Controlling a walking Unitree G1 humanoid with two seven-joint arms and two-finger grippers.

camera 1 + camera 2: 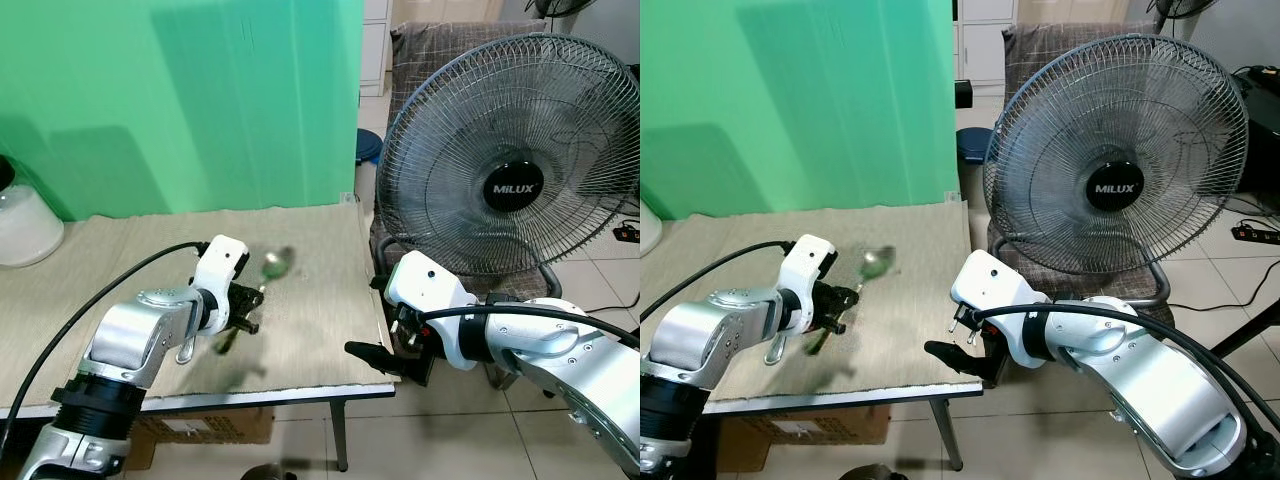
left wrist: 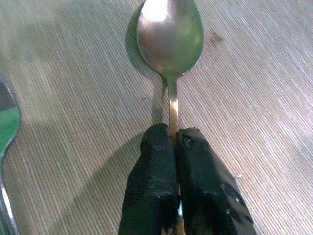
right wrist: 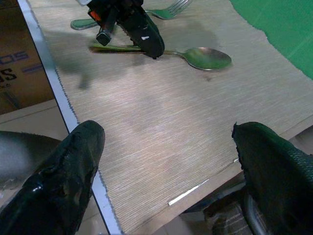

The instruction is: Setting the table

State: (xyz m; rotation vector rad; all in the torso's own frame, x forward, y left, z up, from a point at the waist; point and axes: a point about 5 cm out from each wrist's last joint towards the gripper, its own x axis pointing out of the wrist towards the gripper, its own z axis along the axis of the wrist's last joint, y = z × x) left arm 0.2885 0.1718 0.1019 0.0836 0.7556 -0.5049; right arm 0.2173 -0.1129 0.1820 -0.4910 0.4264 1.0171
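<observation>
Head views: the left tool (image 1: 243, 303) pinches the handle of a spoon (image 1: 274, 263) just above the beige mat (image 1: 300, 330) on the tabletop (image 1: 250, 398). The spoon's long axis runs from the tool away toward the green backdrop (image 1: 180, 100), bowl leading. The right tool (image 1: 958, 358) hangs at the mat's near corner on the fan (image 1: 515, 170) side, well apart from the spoon; the left arm is clearly the nearer.

Left wrist view: both black fingers (image 2: 154, 186) are pressed together on the handle, just behind the neck. The bowl (image 2: 170, 34) points straight ahead of the tool, close over the mat. A second piece of cutlery (image 2: 7, 147) lies beside it.

Right wrist view: the right tool's fingers (image 3: 63, 181) are spread wide and hold nothing. Beyond them the left tool holds the spoon just above the mat, with a fork (image 3: 166, 11) just past it. Judged from this, laying the spoon down falls to the left arm.
</observation>
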